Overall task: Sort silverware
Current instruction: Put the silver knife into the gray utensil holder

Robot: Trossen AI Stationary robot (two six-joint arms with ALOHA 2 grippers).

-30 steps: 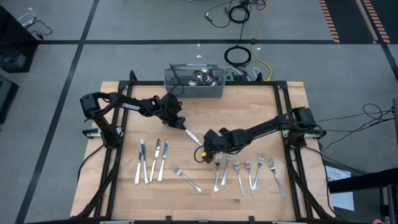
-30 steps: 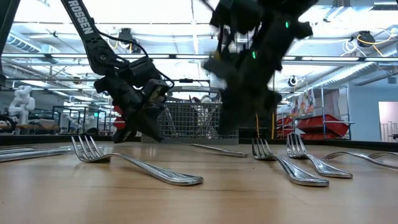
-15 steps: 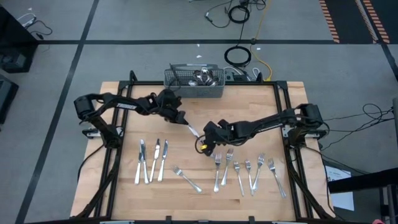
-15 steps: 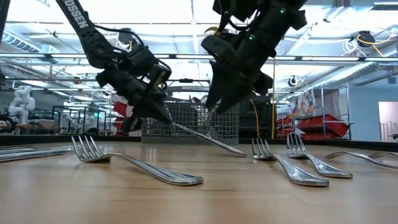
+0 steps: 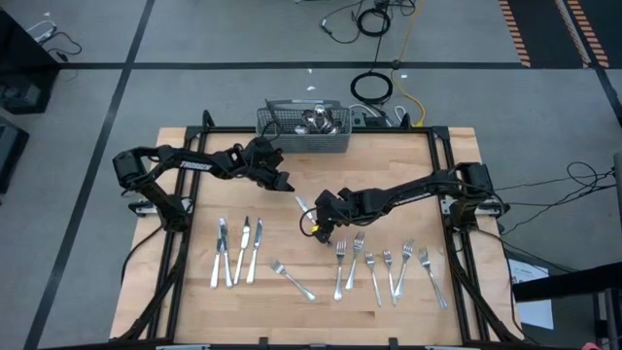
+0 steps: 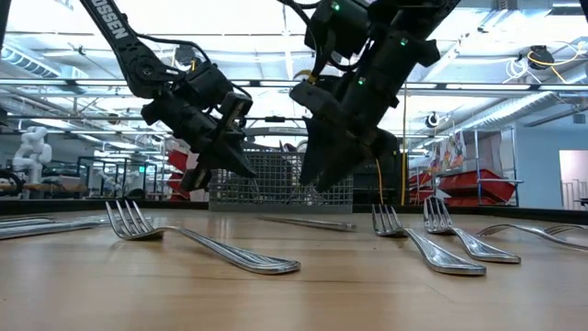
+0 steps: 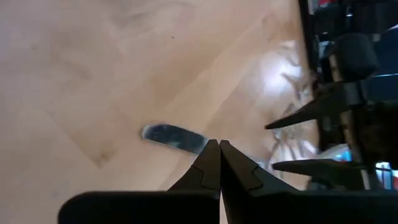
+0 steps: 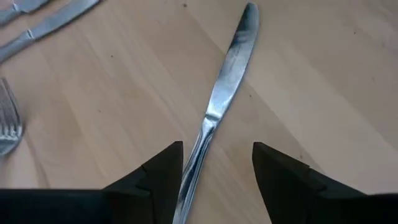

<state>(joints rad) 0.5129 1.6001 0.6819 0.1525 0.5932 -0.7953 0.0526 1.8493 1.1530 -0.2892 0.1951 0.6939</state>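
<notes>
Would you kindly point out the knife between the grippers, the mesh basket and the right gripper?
knife (image 8: 225, 81), right wrist view, on the blade
basket (image 5: 303, 142), high view, on its front wall
right gripper (image 8: 214, 163), right wrist view, midway between its open fingertips

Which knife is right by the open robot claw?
The shiny silver table knife lying alone mid-table, its handle between the open right gripper's fingers. The four other silver knives lie side by side in a row nearer the left arm.
</notes>
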